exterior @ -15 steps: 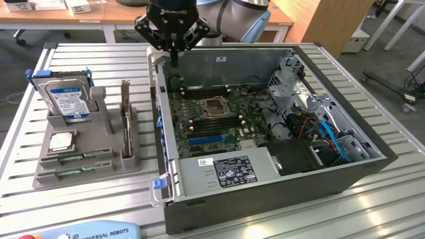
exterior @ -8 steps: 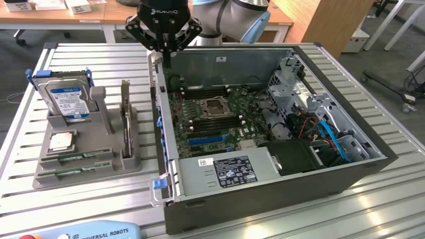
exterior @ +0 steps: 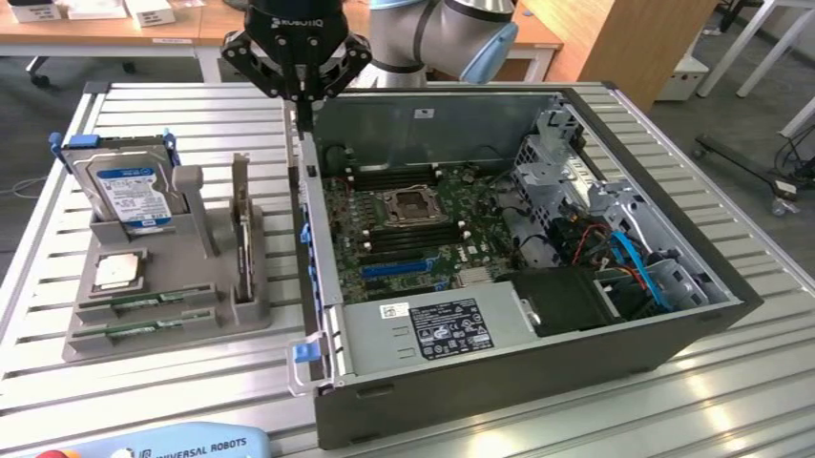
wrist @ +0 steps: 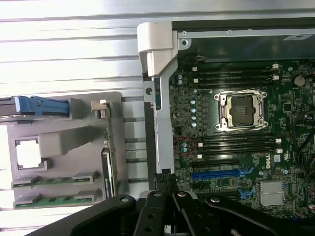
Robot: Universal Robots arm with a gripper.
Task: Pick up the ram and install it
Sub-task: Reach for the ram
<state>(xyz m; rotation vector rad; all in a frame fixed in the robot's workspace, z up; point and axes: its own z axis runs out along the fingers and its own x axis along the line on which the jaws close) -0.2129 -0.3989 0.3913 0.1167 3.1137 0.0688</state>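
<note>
From the exterior view, my gripper [exterior: 303, 103] hangs above the open computer case [exterior: 510, 382], right over the wall on the exterior view's left, at the end far from the camera. My fingers are pressed together and point straight down. Below me and past that wall lies the motherboard [exterior: 395, 239], with its processor socket [exterior: 410, 203] a little way off from my tips. On the other side of the wall, well apart from me on the slatted table [exterior: 191, 105], stands a grey holder [exterior: 153, 345]. The first ram stick [exterior: 143, 303] and the second ram stick [exterior: 140, 329] lie flat in its two slots, side by side, at the end of the holder farthest from me. Closer to me on the same holder are a square processor chip [exterior: 117, 272] and an upright hard drive [exterior: 128, 191] with a blue label.

From the wrist view, my closed fingers come together just over the case wall [wrist: 160, 123]. The first ram stick [wrist: 51, 181] and the second ram stick [wrist: 54, 201] rest in the holder [wrist: 64, 142] on the outer side of that wall, apart from my tips. A green card [wrist: 109, 147] stands on edge between them and the wall. On the inner side I see the socket [wrist: 242, 110] and the dark memory slots [wrist: 236, 142] beside it.
</note>
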